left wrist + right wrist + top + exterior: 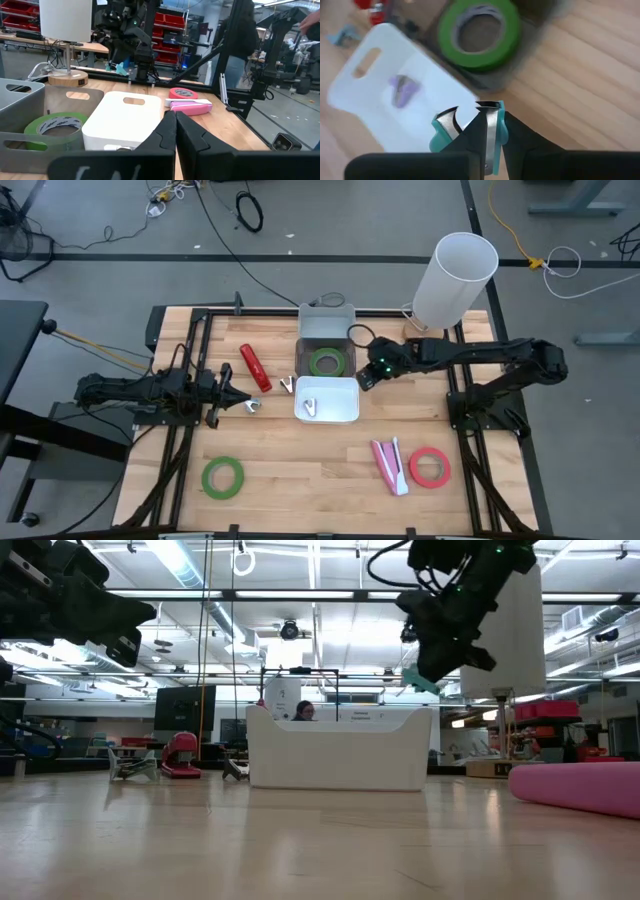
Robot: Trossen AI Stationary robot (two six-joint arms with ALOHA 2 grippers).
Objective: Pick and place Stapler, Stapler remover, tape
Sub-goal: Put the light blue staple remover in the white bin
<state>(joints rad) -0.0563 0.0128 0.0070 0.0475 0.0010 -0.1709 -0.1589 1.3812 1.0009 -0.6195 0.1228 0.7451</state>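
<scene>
My right gripper (366, 377) hangs above the table just right of the white bin (345, 416), shut on a teal staple remover (470, 125), which also shows in the low view (420, 681). A pale purple staple remover (401, 90) lies in the white bin. A green tape roll (326, 362) lies in the grey bin (303, 330) behind it. A red stapler (254, 367) and two more staple removers (287, 385) (252, 406) lie on the table left of the bins. My left gripper (228, 395) waits shut at the left, holding nothing. My right gripper pinches the teal staple remover by its teal body (496, 129) between its two fingers, slanting down from the table's right side. The remover's metal claws (451, 121) stick out past the fingertips. It is lifted clear of the table and the bins.
A pink stapler (390, 465) and a red tape roll (429, 467) lie near the front right. A second green tape roll (222, 477) lies front left. A white lamp (455, 278) stands at the far right corner. People show in the room beyond.
</scene>
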